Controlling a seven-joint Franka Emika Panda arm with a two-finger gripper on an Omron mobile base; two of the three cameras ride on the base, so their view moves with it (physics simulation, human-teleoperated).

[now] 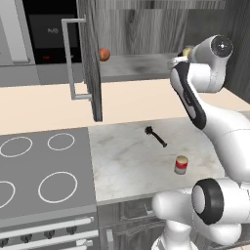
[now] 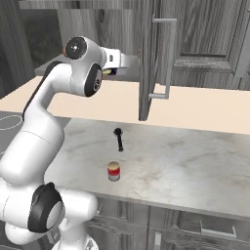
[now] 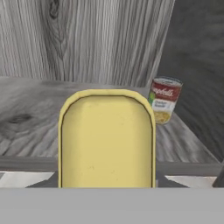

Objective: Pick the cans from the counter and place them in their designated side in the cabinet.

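A pale marbled table (image 1: 132, 161) runs beside a grey stovetop (image 1: 39, 171) in a rendered kitchen, with a dark wood-grain wall cabinet (image 1: 141, 29) above, its door (image 1: 90, 58) swung open. Held up at the cabinet's shelf (image 3: 35, 127) is the yellow-topped can (image 3: 107, 140): in the hand view its yellow top sits large and close to the camera, and from the left base view a small yellow patch of it peeks out beside the arm's hand (image 1: 185, 52). The gripper (image 2: 114, 68) has reached into the cabinet's right side; its fingers are hidden by the can and the arm, so I cannot tell how far apart they stand, though the can so close to the hand suggests it is in their hold. The red can with the cream band (image 1: 181, 165) stands upright on the table, untouched, near a black long-handled utensil (image 1: 156, 136). A third can with a red and white soup label (image 3: 164, 100) stands further back on the shelf, and an orange ball (image 1: 104, 53) rests on the shelf's left side. By my judgement the task is roughly half done: the yellow-topped can needs setting down, then the red one fetching. Counted: three cans, one ball, one utensil.
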